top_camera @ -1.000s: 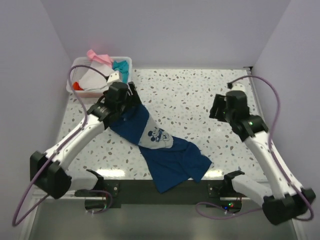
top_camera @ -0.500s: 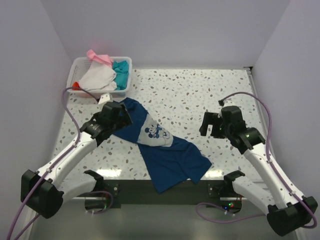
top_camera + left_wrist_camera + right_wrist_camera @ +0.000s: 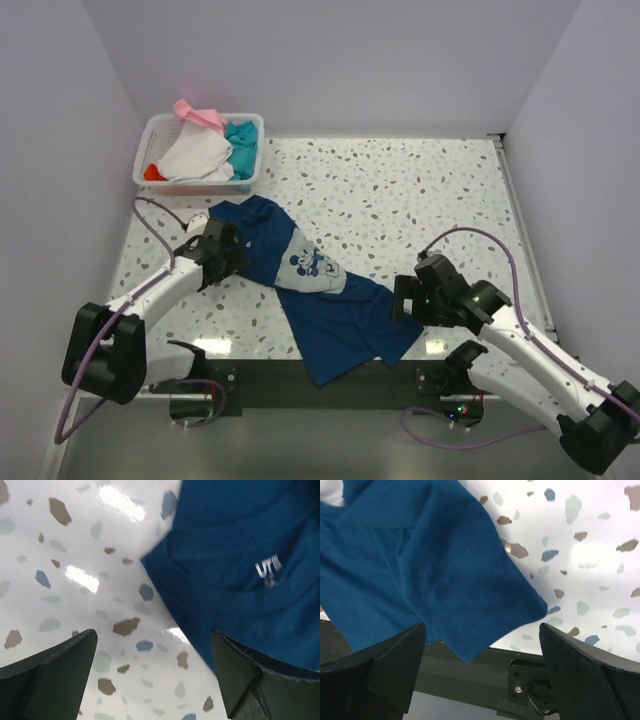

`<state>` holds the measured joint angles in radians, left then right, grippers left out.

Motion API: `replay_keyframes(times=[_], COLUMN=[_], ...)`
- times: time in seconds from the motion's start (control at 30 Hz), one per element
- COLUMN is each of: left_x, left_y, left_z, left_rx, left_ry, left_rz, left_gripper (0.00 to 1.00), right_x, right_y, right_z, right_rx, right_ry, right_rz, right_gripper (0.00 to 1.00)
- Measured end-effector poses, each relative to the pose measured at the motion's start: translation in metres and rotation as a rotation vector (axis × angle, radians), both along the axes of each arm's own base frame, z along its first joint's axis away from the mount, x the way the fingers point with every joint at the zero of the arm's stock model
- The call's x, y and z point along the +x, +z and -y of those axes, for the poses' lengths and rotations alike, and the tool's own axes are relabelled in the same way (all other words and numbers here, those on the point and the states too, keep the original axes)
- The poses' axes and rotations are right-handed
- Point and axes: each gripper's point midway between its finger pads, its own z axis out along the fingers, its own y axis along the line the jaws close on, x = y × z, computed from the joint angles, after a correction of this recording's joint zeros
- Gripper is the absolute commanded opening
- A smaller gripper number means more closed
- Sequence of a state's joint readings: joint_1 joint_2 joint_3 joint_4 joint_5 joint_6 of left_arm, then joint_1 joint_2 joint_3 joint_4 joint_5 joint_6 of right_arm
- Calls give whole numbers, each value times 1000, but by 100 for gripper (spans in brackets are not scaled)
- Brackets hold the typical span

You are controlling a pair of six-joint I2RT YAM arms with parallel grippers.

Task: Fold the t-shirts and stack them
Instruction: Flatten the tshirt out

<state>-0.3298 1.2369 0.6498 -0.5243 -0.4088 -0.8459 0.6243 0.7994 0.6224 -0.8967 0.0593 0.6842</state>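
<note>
— Two grippers: how do their fingers stand?

— Both pairs are spread wide with nothing between them. In the left wrist view, the left gripper (image 3: 155,672) has one dark finger (image 3: 50,675) over bare tabletop. The other finger (image 3: 260,680) is at the edge of the dark navy-blue cloth t-shirt (image 3: 240,555). Whether it touches the cloth I cannot tell.

— Which part of the shirt is that?

— The neck end. A small white "UT" label (image 3: 267,569) shows beside a curved collar seam.

— And the right side?

— The right gripper (image 3: 482,665) is over a rounded corner of the same shirt (image 3: 420,570). That corner lies partly on the dark strip along the table's near edge (image 3: 470,680).

— Where does the shirt lie overall?

— Seen from above, it runs crumpled and diagonal across the white speckled terrazzo tabletop (image 3: 400,190). Its collar end is by the left gripper (image 3: 222,258) and its wider end is near the right gripper (image 3: 405,298). Its white cartoon print (image 3: 310,268) faces up about midway, and the near hem hangs over the front edge.

— The other shirts?

— They are heaped in the white plastic slatted basket (image 3: 150,130) at the far left corner, well apart from both arms. A white t-shirt (image 3: 200,155) lies in the middle, with a teal t-shirt (image 3: 240,135) to its right. A pink t-shirt (image 3: 198,112) drapes over the back rim. An orange-red t-shirt (image 3: 152,172) peeks out at the left end.
</note>
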Motion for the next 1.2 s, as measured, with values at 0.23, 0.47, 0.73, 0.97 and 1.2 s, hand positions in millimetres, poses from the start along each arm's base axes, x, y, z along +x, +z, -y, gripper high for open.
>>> replay_keyframes(times=[0.23, 0.47, 0.73, 0.97, 1.2], left_x=[26, 53, 64, 54, 56], left_y=[-14, -27, -28, -18, 47], left_z=[-20, -18, -14, -11, -4], left_rx=[-51, -55, -82, -106, -166], left_ry=[67, 36, 9, -18, -53], left_rz=[14, -1, 22, 45, 250], left_gripper=[91, 51, 0, 0, 0], right_x=[-20, -33, -49, -28, 1], right_y=[-13, -26, -42, -64, -63], right_z=[5, 4, -17, -21, -17], right_rx=[-3, -31, -95, -219, -325], right_ry=[-43, -29, 87, 64, 4], right_rz=[-66, -131, -179, -117, -23], right_gripper=[99, 98, 95, 68, 0])
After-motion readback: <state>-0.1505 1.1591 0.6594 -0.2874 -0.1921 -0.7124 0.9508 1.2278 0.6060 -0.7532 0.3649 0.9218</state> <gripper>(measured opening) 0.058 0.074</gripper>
